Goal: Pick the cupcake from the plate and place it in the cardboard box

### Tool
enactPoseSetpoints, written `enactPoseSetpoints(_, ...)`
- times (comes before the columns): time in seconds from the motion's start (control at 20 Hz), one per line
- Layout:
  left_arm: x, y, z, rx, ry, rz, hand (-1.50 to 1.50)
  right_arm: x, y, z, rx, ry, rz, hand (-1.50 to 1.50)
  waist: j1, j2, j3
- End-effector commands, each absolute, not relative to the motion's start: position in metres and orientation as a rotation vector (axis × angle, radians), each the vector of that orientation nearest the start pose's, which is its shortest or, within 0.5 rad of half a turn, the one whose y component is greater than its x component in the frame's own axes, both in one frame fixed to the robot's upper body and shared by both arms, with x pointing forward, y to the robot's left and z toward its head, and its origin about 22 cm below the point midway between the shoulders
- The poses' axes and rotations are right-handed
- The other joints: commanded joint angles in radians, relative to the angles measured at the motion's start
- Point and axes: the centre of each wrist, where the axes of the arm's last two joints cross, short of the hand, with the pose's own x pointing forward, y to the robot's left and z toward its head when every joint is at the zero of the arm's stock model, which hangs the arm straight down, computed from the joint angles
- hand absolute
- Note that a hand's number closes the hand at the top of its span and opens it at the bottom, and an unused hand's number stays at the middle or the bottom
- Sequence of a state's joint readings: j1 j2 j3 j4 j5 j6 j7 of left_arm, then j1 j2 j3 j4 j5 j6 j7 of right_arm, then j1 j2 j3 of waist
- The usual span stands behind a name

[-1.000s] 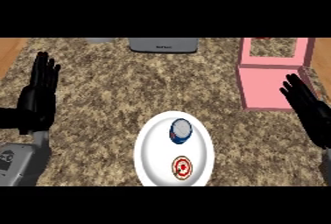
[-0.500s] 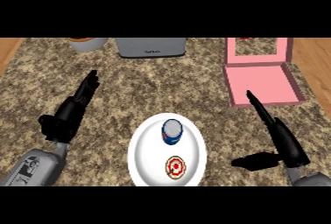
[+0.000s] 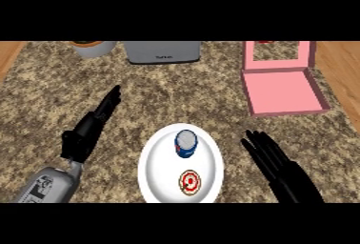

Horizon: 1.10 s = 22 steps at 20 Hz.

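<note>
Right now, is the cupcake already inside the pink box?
No. The cupcake sits on the white plate, while the open pink box lies apart from it.

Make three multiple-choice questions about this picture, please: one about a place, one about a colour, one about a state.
1. Where is the cupcake?
A. In the box
B. On the white plate
C. In a robot hand

2. What colour is the open box?
A. Pink
B. Green
C. Blue

3. How is the right robot hand?
A. Curled round the cupcake
B. Open, right of the plate
C. Inside the box

Answers:
1 B: it stands on the plate's near half, in front of a blue can.
2 A: walls and lid are pink.
3 B: fingers straight, holding nothing.
</note>
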State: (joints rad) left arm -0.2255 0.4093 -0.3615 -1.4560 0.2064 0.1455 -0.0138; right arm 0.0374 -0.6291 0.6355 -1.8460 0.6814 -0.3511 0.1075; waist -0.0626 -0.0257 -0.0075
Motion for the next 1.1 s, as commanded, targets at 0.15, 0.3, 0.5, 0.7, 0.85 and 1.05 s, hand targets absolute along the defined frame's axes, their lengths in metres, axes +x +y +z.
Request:
enactPoseSetpoints(0.15,0.283,0.215,0.035,0.011,-1.590,-0.419,0.00,0.118,-0.178,0.092,-0.663,-1.527,1.299,-1.50,0.024,0.013,0.001)
enactPoseSetpoints(0.3,0.277,0.226,0.033,-0.019,-1.581,-0.441,0.00,0.096,-0.158,0.104,-0.635,-1.419,1.303,-1.50,0.046,0.019,0.003)
enactPoseSetpoints(0.5,0.284,0.210,0.040,-0.046,-1.607,-0.428,0.00,0.083,-0.128,0.125,-0.614,-1.356,1.291,-1.50,0.058,0.023,0.005)
enactPoseSetpoints(0.7,0.286,0.216,0.051,-0.041,-1.598,-0.436,0.00,0.094,-0.093,0.120,-0.592,-1.343,1.250,-1.50,0.063,0.025,0.007)
enactPoseSetpoints(0.85,0.295,0.191,0.043,-0.028,-1.593,-0.454,0.00,0.115,-0.096,0.110,-0.586,-1.332,1.242,-1.50,0.060,0.028,0.007)
enactPoseSetpoints(1.05,0.279,0.215,0.053,-0.050,-1.612,-0.451,0.00,0.123,-0.073,0.089,-0.623,-1.272,1.279,-1.50,0.067,0.025,0.008)
